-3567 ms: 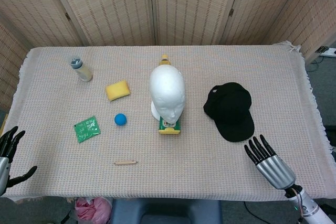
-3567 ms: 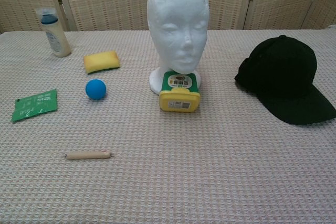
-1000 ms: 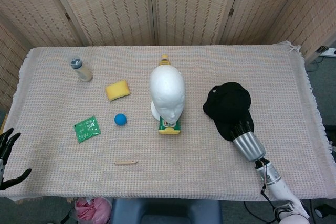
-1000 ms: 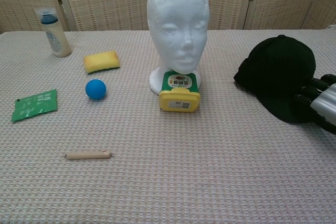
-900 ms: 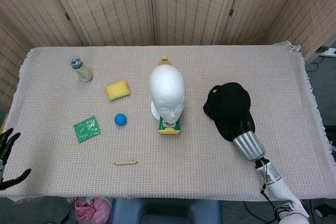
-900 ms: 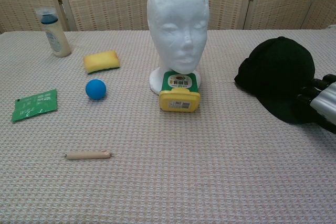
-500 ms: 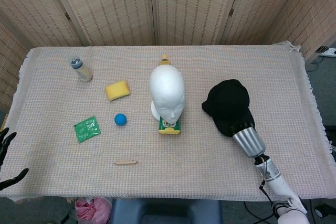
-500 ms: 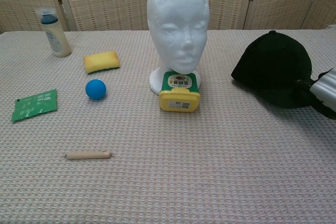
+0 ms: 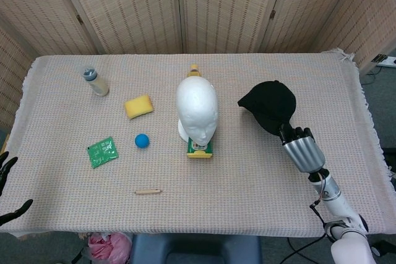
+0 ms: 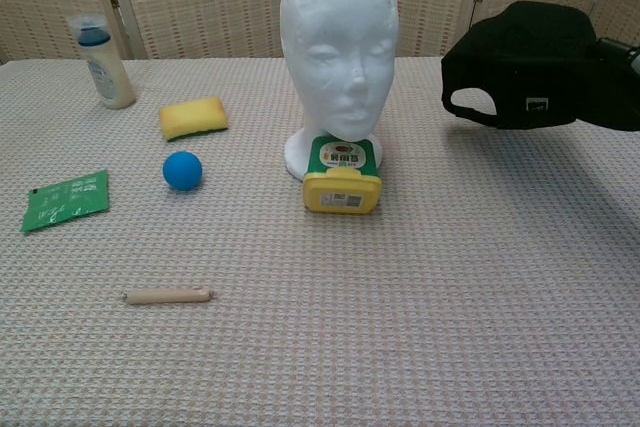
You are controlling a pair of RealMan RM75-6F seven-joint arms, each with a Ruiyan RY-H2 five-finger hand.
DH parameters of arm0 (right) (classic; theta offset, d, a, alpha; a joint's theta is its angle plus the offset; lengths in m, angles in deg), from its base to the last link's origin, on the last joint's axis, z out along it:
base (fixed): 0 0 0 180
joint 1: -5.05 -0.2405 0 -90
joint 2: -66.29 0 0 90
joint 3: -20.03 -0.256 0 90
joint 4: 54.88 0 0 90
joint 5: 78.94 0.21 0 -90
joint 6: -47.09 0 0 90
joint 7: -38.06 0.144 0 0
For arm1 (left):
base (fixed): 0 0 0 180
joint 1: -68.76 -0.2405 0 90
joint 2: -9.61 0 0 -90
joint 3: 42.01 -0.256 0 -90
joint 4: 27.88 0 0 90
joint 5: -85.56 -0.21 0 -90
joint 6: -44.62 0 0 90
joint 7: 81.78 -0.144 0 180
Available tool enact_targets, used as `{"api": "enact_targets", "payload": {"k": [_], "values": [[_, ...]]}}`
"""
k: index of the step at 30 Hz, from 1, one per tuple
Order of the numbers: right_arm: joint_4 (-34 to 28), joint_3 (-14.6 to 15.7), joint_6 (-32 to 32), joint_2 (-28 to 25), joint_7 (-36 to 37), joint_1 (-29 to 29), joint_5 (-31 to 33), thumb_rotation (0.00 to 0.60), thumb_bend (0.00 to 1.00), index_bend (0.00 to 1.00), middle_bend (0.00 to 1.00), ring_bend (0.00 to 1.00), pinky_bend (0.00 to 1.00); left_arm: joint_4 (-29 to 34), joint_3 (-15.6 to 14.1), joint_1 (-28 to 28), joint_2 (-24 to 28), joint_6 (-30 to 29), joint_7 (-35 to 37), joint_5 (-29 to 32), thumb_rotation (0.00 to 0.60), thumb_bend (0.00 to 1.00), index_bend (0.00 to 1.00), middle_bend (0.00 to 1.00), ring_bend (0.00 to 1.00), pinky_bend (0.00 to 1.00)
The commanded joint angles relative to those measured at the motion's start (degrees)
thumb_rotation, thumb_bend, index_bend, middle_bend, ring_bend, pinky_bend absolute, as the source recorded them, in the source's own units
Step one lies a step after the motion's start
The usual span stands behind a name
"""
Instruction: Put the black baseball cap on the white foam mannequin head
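Observation:
The white foam mannequin head stands upright mid-table, its face toward me. To its right my right hand grips the brim of the black baseball cap and holds it off the table, its back strap opening turned toward the chest camera. In the chest view the hand itself is mostly hidden behind the cap at the right edge. Only the fingertips of my left hand show at the near left table edge, spread with nothing in them.
A yellow-green container sits against the mannequin's base. To the left lie a blue ball, a yellow sponge, a green packet, a wooden stick and a small bottle. Folding screens stand behind the table.
My right hand reached the cap, took hold of its brim and lifted it off the table, tipping its open back toward me. The left hand has drawn slightly further off the table edge.

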Motion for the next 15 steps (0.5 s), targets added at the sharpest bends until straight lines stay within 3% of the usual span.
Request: {"api": "enact_targets", "payload": {"k": [1,15], "values": [[0.09,1.23,1.92,-2.04,-3.59,-2.17,-1.2,0.6,0.58,1.0,0.84,0.8,0.96,-0.05,0.01,-0.08,0.04,-0.1,0.1,0.01,0.6,0.2,0.0,0.0,0.0,0.17],[-5.2,2.29,13.51,-7.54,-17.78,-13.74,-3.45,0.6,0.59,1.0,0.85,0.81,0.97,-0.04,-0.22,-0.26,0.43,-0.27,0.93,-0.45,0.6,0.2,0.0,0.0,0.0,0.17]]}}
